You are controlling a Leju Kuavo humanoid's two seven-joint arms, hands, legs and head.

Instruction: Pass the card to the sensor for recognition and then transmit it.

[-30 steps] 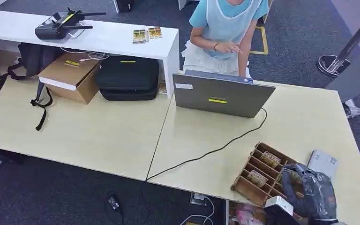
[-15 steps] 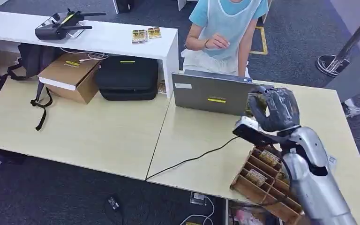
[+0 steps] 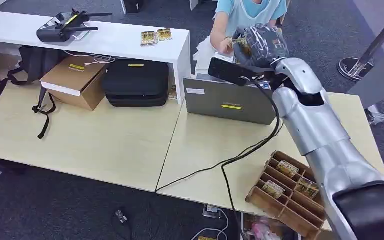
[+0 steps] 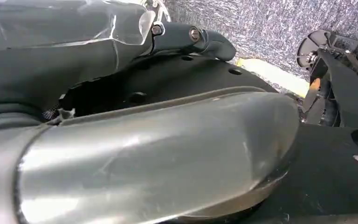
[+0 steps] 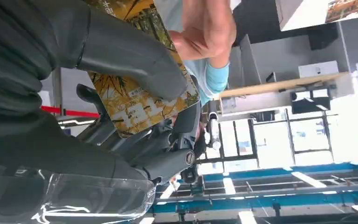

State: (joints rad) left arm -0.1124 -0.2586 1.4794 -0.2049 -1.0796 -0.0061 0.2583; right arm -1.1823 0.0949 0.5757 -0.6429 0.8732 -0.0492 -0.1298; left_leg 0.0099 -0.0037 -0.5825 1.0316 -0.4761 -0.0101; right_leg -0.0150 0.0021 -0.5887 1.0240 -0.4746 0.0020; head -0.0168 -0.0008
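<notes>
My right hand [image 3: 260, 46] is raised beyond the laptop [image 3: 230, 102], in front of a person in a light blue top [image 3: 250, 10]. It holds a yellow patterned card [image 5: 140, 100] between the thumb [image 5: 121, 46] and the fingers [image 5: 168, 144]; the card [image 3: 242, 46] shows small at the hand's left side. The person's hand [image 5: 207, 28] is at the card's far edge and seems to touch it. My left hand [image 4: 98, 28] hangs low beside dark body parts; how its fingers lie is unclear.
A wooden divided tray [image 3: 275, 200] with several cards stands at the table's near right. A black cable [image 3: 230, 160] runs from the laptop across the table. A white shelf [image 3: 110, 40] holds a controller and two cards, with a box and a black case beneath it.
My right hand rose from the tray at the near right, passed over the laptop and now holds the card out at the person, whose hand has come up to it.
</notes>
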